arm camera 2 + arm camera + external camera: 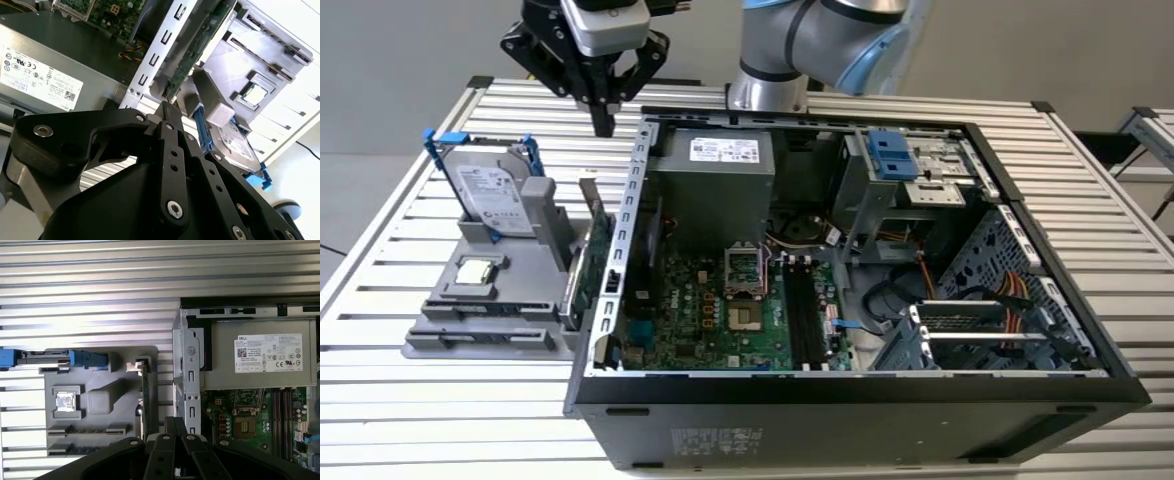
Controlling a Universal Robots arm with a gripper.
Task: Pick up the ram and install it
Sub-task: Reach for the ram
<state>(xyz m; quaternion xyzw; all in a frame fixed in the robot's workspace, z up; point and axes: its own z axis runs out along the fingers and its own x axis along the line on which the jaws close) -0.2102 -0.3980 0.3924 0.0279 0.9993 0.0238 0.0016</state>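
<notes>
1 ram (595,265) (edge-up in grey holder (480,338)) | 1 gripper (603,122) closed, empty

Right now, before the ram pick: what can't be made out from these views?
- The ram, lower edge: exterior view, hidden by its grey holder and the case wall.
- The ram, near end: first wrist view, behind the gripper.
- The memory slots, latches: exterior view, too small to tell open or closed.
- The hard drive bracket, one end: first wrist view, cut off by the picture edge.
</notes>
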